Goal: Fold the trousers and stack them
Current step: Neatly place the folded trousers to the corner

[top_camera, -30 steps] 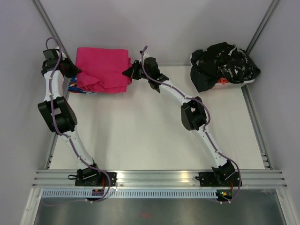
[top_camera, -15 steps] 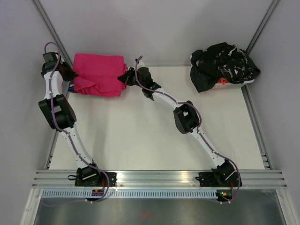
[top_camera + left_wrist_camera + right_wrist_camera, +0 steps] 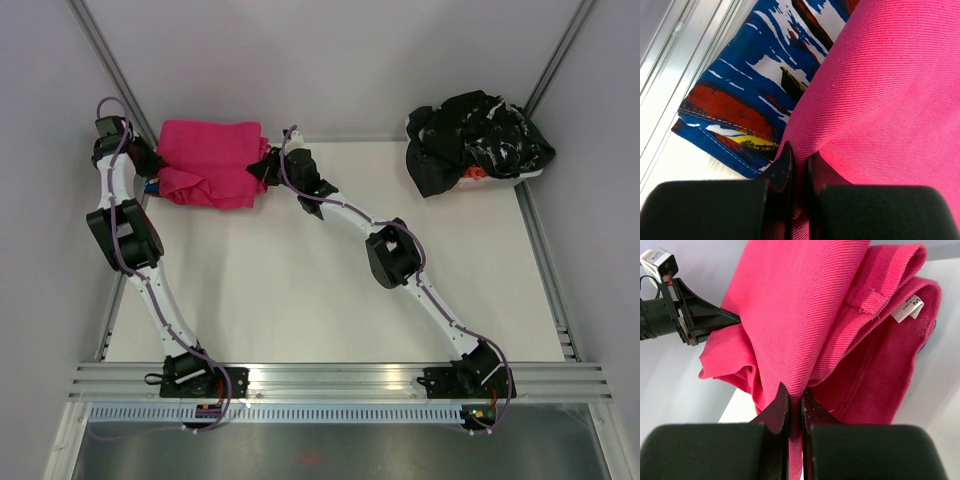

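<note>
Top external: trousers (image 3: 210, 160) in a thick folded bundle at the far-left corner of the bench (image 3: 300, 290). Left tool (image 3: 152, 160) at the bundle's left edge, right tool (image 3: 262, 168) at its right edge. Both narrow, each pinching pink cloth.

Left wrist: tool nipped on a fold of the trousers. Patterned garment (image 3: 750, 85) lies under the trousers, next to the rail (image 3: 685, 65).

Right wrist: tool clamped on a hanging fold. Waistband and white label (image 3: 907, 308) on the right side of the bundle.

Black clothes (image 3: 478, 140) heaped at the far-right corner, well apart from the trousers.
</note>
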Available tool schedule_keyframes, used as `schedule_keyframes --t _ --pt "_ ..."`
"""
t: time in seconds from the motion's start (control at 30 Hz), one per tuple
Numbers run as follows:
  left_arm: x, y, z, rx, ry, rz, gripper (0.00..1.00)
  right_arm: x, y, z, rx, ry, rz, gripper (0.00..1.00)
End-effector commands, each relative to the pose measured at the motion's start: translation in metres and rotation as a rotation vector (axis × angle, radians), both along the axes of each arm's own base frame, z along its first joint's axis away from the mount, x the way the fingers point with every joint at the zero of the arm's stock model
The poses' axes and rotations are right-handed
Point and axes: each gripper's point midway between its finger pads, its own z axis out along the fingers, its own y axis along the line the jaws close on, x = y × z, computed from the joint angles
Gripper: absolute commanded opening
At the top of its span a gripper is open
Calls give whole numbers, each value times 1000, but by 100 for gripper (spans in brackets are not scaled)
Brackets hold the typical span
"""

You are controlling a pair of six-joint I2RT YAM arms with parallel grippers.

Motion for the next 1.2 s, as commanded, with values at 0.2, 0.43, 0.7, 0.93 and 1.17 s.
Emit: schedule_keyframes --t 0.2,0.43,0.7,0.93,1.17 --pt "9 112 110 226 -289 289 2 39 -46 141 183 -308 -186 0" --pt "-1 135 128 273 -307 367 2 43 -45 120 168 -283 -192 0" --pt "6 152 90 238 -300 382 2 57 -48 67 120 -234 -250 0" --pt "25 149 59 181 -343 357 2 59 -49 36 38 -237 -247 0" --pt "24 145 49 173 -352 361 2 67 -59 54 69 -273 -282 22"
